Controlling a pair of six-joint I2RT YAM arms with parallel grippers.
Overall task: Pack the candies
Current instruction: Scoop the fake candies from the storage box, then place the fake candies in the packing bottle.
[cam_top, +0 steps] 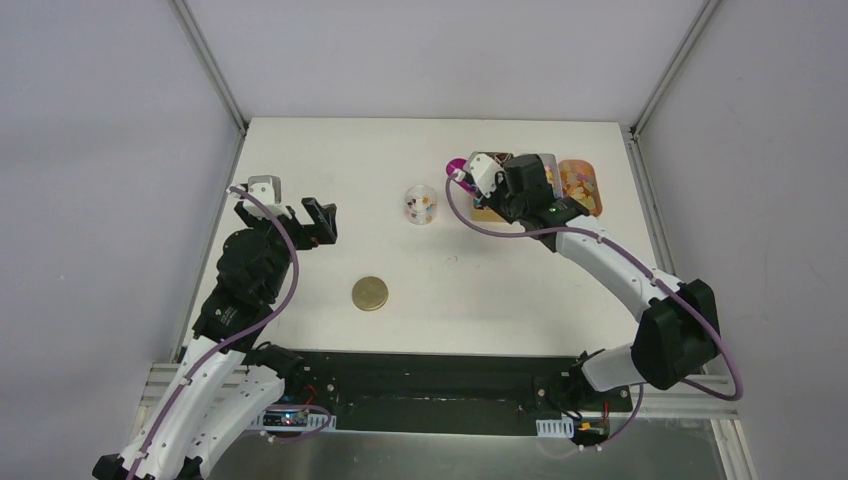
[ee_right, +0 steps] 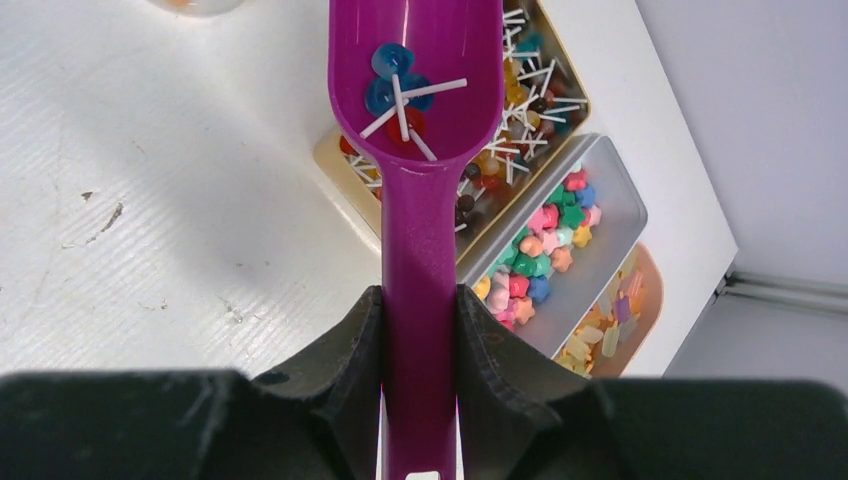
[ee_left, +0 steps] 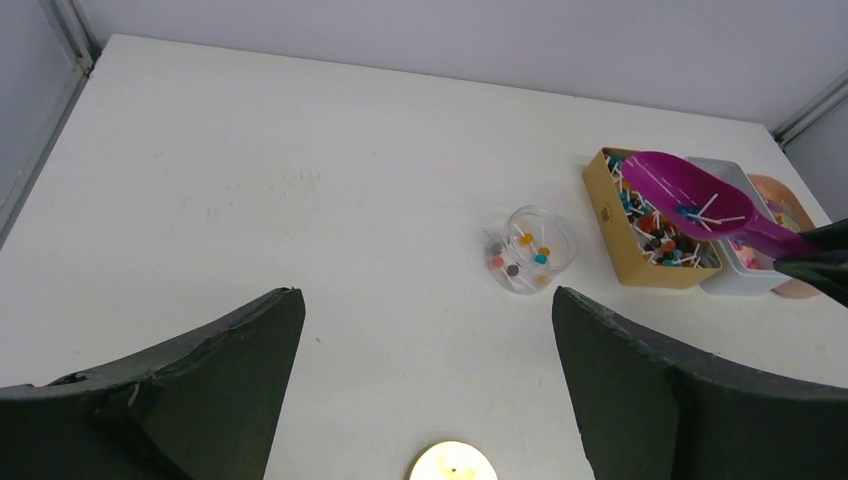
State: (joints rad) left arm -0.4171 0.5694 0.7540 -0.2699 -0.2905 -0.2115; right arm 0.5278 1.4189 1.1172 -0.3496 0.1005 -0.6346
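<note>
My right gripper [ee_right: 420,320] is shut on the handle of the magenta scoop [ee_right: 420,220]. The scoop bowl holds a few blue and red stick candies [ee_right: 400,95] and hangs over the far left side of the gold tray [ee_right: 345,185], which is full of mixed stick candies. In the top view the scoop [cam_top: 460,166] is right of the clear jar [cam_top: 420,205], apart from it. The jar [ee_left: 530,250] stands upright with a few candies inside. My left gripper [ee_left: 428,330] is open and empty at the table's left [cam_top: 322,222].
A grey tray [ee_right: 620,190] of pastel star candies [ee_right: 540,250] and an orange tray [ee_right: 640,300] of pale pieces sit beside the gold tray at the back right. A round gold lid [cam_top: 370,294] lies flat near the table's middle front.
</note>
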